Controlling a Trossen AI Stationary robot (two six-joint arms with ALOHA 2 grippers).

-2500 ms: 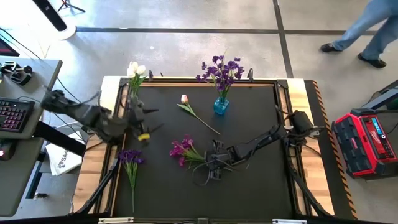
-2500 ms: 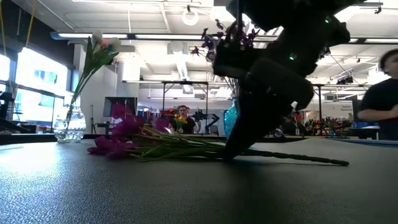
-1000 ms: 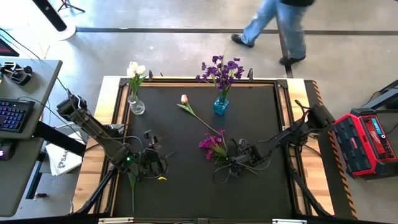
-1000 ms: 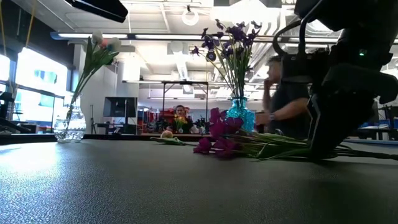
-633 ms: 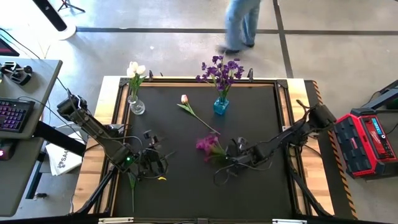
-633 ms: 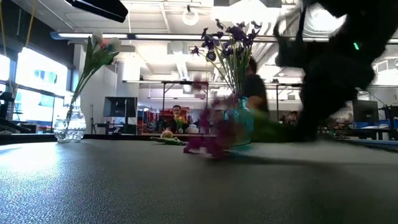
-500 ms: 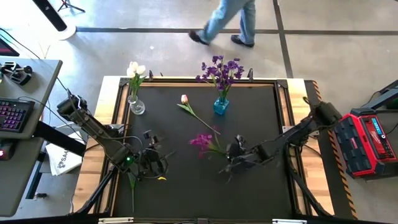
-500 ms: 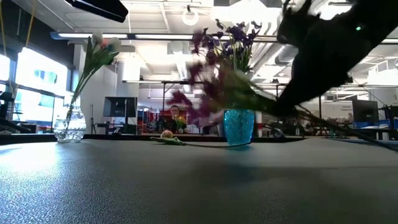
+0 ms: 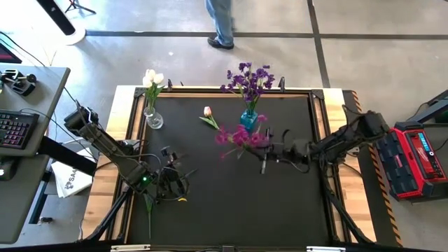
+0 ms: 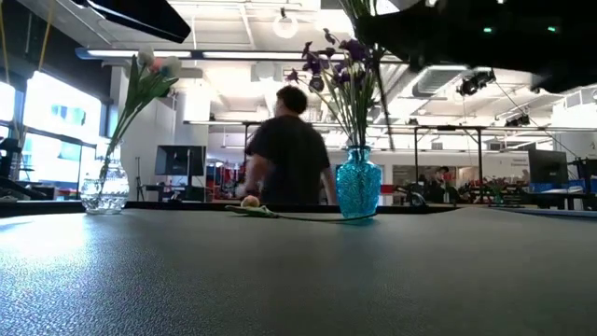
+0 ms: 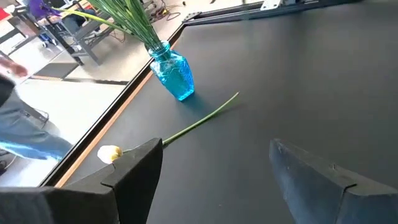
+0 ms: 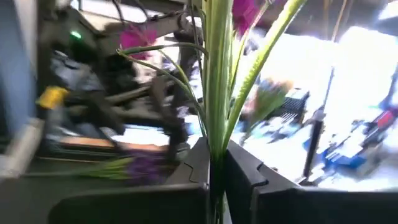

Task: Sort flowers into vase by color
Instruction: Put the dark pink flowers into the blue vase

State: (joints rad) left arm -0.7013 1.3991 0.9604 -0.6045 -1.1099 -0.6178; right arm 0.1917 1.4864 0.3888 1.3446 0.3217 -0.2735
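Over the middle of the table, from above, the right gripper [image 9: 268, 153] carries a magenta flower bunch [image 9: 238, 137] in the air, blossoms leading toward the blue vase [image 9: 248, 119] at the far edge, which already holds purple blooms; colour matching colour, by my read. Far left, the clear vase [image 9: 153, 120] takes the white tulips [image 9: 152, 78], and one pink tulip [image 9: 207, 112] lies flat between the two vases, unsorted. The left gripper [image 9: 170, 183] sits low at the near left, over a purple flower [image 9: 148, 204] whose stem pokes out beneath it. Table-level now: the blue vase stands upright, the pink tulip lying just left of it, a person walking in the room behind. Left wrist view: its fingers [image 11: 134, 180] are spread wide apart, nothing between them. Right wrist view: fingers [image 12: 242, 168] pressed tight on the green stems, a firm pinch low down, probably to steer them into the narrow neck.
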